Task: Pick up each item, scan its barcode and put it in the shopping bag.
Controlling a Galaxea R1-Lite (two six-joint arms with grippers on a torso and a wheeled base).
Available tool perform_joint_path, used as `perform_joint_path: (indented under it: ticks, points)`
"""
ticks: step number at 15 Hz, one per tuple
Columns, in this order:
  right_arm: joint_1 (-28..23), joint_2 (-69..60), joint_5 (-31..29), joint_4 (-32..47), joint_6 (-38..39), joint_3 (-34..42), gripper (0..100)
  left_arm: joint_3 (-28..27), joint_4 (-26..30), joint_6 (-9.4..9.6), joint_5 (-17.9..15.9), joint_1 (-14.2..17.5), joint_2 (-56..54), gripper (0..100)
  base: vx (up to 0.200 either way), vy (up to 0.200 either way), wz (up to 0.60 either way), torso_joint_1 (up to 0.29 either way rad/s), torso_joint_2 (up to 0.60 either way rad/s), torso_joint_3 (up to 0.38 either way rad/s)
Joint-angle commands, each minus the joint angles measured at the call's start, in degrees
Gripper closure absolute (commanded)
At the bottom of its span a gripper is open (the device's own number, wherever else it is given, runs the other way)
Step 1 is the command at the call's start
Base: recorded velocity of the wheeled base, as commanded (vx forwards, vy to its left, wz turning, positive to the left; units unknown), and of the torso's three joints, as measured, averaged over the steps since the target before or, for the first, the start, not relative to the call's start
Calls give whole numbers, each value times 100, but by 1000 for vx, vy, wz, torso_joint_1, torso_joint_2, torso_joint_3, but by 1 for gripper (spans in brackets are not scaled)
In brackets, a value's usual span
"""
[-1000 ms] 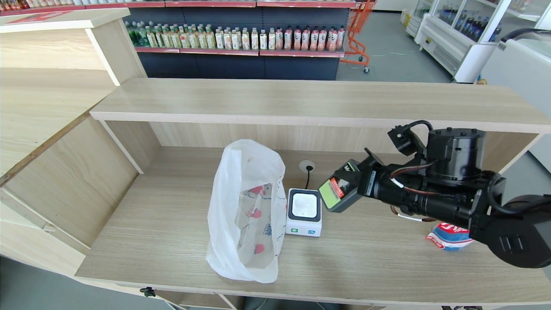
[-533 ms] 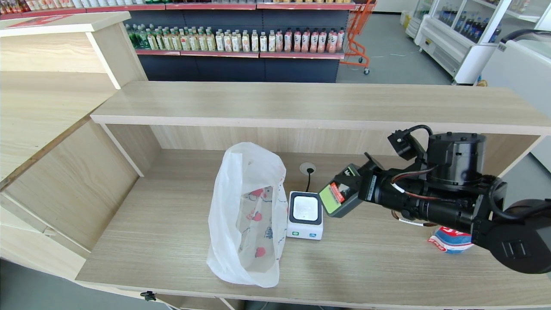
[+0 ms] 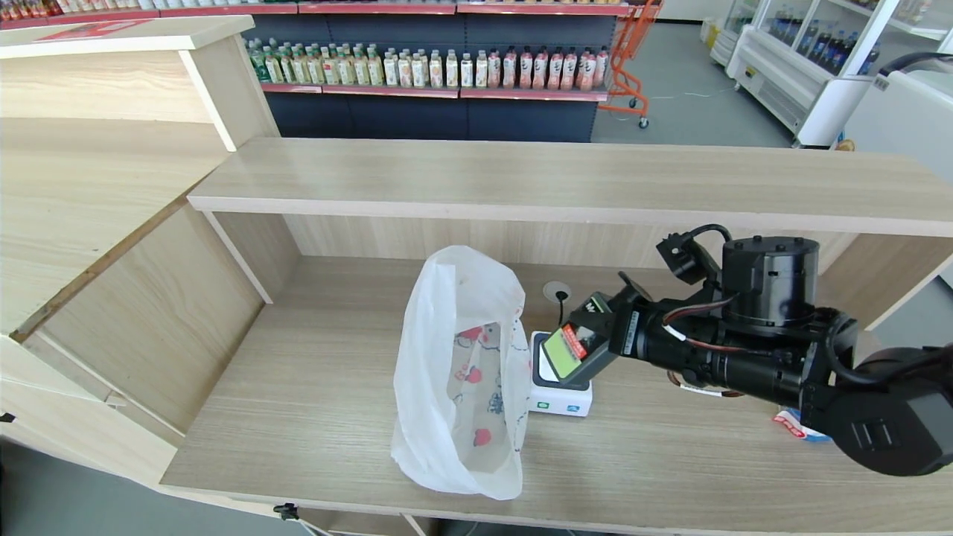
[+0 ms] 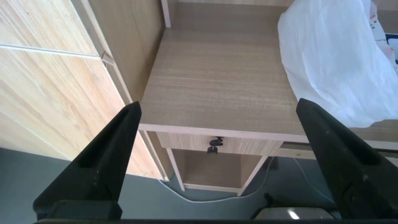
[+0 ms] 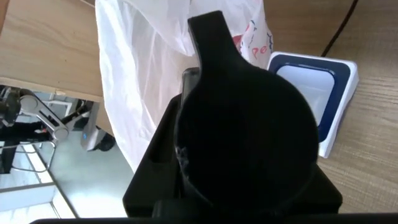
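Note:
My right gripper (image 3: 595, 336) is shut on a small dark box (image 3: 572, 351) with a green and red label. It holds the box tilted just above the white scanner (image 3: 563, 400), label side toward the white plastic shopping bag (image 3: 461, 372). The bag stands open on the counter, right beside the scanner. In the right wrist view the dark box (image 5: 249, 137) hides most of the scene, with the bag (image 5: 143, 74) and the scanner (image 5: 323, 93) behind it. My left gripper (image 4: 217, 155) is open, hanging off the counter's front edge, with the bag (image 4: 342, 68) off to one side.
A red, white and blue packet (image 3: 800, 433) lies on the counter (image 3: 313, 387) at the right, mostly hidden behind my right arm. A raised shelf (image 3: 521, 179) runs along the back. The scanner's cable goes into a grommet hole (image 3: 556, 290).
The head camera has shifted, moving the whole scene rightward. My right gripper has carried the box left, from beside the scanner to over it and closer to the bag.

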State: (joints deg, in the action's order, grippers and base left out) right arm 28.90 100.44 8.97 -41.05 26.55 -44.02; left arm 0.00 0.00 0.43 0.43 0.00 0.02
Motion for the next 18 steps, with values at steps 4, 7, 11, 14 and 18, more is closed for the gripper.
perform_joint_path:
  ticks: [4, 7, 11, 14, 18]
  points:
    - [353, 872, -1, -53, 8, -335, 100, 0, 0, 1, 1, 0, -2, 0, 0, 0, 0, 0, 0, 0]
    - [467, 1567, 377, -501, -344, -467, 100, 0, 0, 1, 1, -9, -2, 0, 0, 0, 0, 0, 0, 0]
    - [511, 2234, 360, -475, -537, -1135, 100, 0, 0, 1, 1, 0, -2, 0, 0, 0, 0, 0, 0, 0]
    - [634, 2867, 360, -457, -1372, -1821, 100, 0, 0, 1, 1, 0, -2, 0, 0, 0, 0, 0, 0, 0]
    - [889, 3359, 351, -466, -2154, -2533, 100, 0, 0, 1, 1, 0, -2, 0, 0, 0, 0, 0, 0, 0]
